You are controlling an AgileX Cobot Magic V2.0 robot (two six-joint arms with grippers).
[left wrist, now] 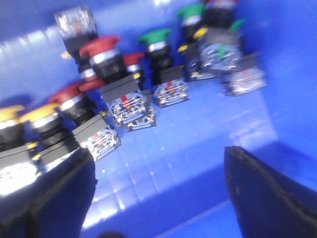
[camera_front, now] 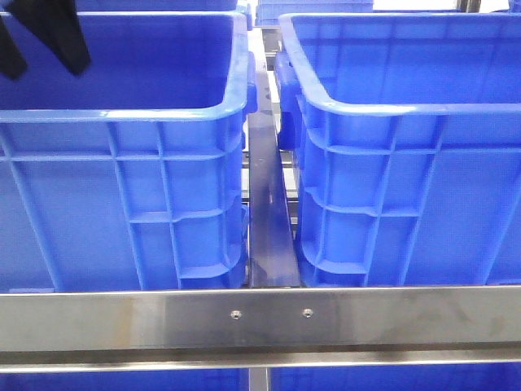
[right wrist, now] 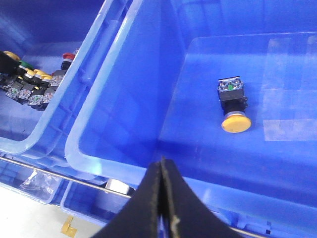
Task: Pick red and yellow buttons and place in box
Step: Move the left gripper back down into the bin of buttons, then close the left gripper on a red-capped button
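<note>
Inside the left crate, heaped near one wall: push buttons with black bodies and metal contact blocks, lying on their sides. Nearest the left gripper, two yellow buttons side by side and touching. Just beyond, red buttons with mushroom caps, one partly overlapping another. Farther off, green buttons, not wanted for this job, mixed in with the rest. Left gripper lowered into the crate, fingers wide apart and holding nothing, bare blue floor between them. Likely spread to straddle one button body, though not yet lined up with any. Picture blurred, so exact count of buttons unclear.

Over in the right crate, apparently serving as the box: a single yellow button on its side on the floor, seemingly already delivered. Right gripper poised above that crate's rim, fingers pressed together on nothing, well apart from the button. Probably parked out of the way while the other arm picks.

Across the foreground of the front view, below both crates, a steel rail.

Judged early in the task: most red and yellow pieces not yet moved.
</note>
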